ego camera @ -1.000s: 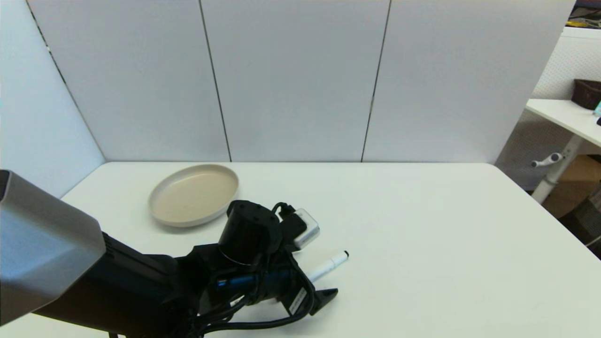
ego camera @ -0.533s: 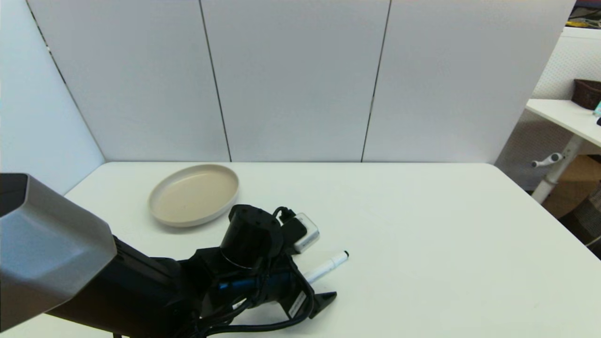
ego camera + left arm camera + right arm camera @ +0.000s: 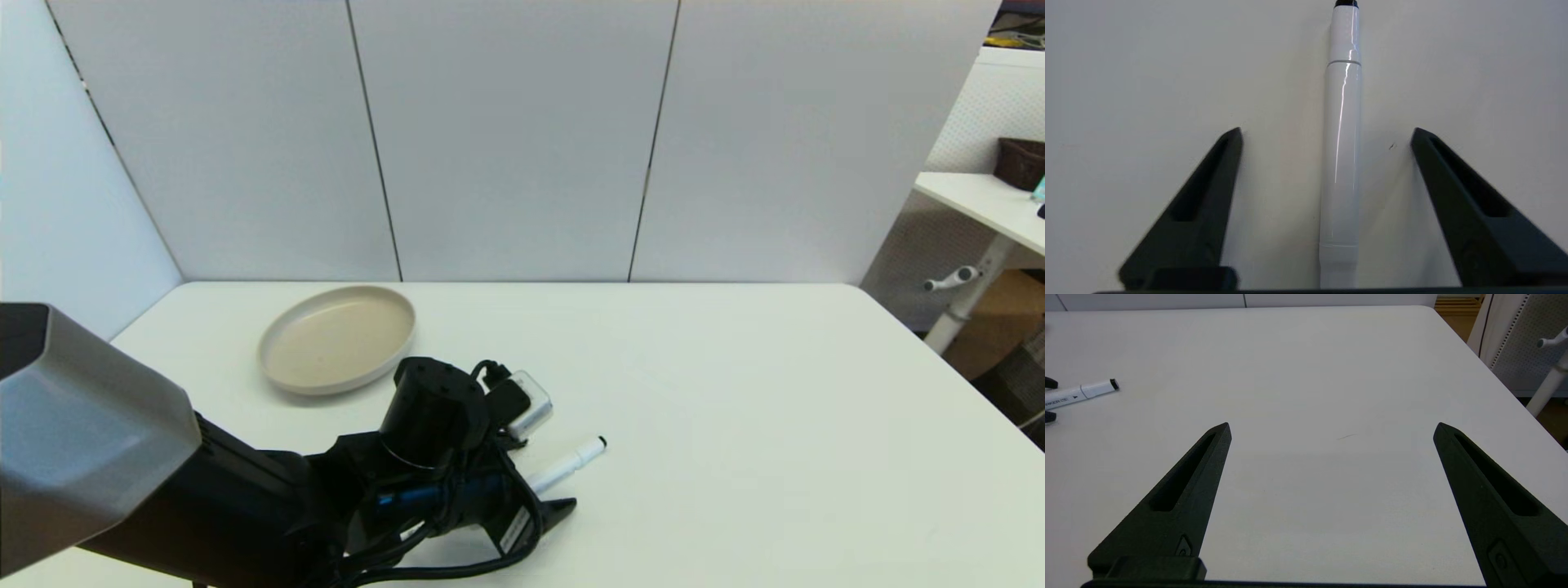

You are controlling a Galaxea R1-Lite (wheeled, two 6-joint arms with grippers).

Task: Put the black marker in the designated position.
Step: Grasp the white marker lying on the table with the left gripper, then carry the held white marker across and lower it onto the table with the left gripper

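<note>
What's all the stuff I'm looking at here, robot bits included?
black marker: one, white barrel with black tips, lying on the table right of the plate, between the left gripper's open jaws.
plate: one, beige, far left of the table.
table: one, white.
side table: one, white, far right, beyond the main table.
left gripper: one, black, low over the marker, jaws open.
right gripper: one, black, over bare tabletop, jaws open.

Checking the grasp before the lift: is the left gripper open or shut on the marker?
Open. The left gripper straddles the black marker, which lies flat on the table, with gaps both sides.
</note>
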